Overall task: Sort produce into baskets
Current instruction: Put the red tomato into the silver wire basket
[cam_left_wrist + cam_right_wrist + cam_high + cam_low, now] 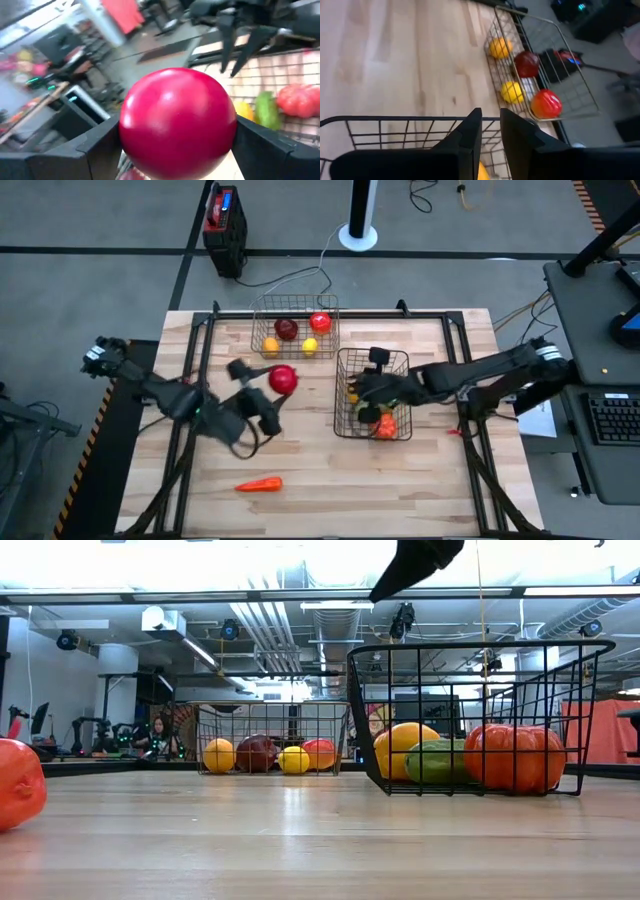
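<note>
Red ball (pixel 283 378) is sitting clamped between the left gripper (pixel 261 394) fingers (pixel 95 150), round so no long axis to call; it is being held over the table (pixel 330 480) just near of the far basket (pixel 294 327). Left arm is reaching in diagonally from the left edge, wrist blurred. Carrot (pixel 259 485) is lying alone on the near part of the table, long axis running left-right, tip pointing left, well apart from both grippers. Right arm is stretching in from the right, right gripper (pixel 362 387) hovering over the right basket (pixel 372 393), fingers (pixel 470 135) nearly closed and gripping nothing. That basket is holding yellow, green and orange pieces; far basket is holding four round pieces.
</note>
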